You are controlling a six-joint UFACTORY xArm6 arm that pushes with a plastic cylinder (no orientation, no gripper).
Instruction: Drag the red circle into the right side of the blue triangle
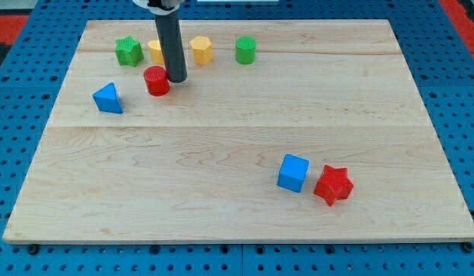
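Note:
The red circle (156,80) is a short red cylinder in the upper left part of the wooden board (237,215). The blue triangle (107,98) lies to its lower left, a short gap apart. My tip (177,79) stands right beside the red circle, on its right side, touching it or nearly so. The dark rod rises from there to the view's top.
A green star-like block (129,51), a yellow block (156,50) partly hidden behind the rod, a yellow hexagon (201,50) and a green cylinder (246,49) line the top. A blue cube (293,172) and a red star (333,185) lie at the lower right.

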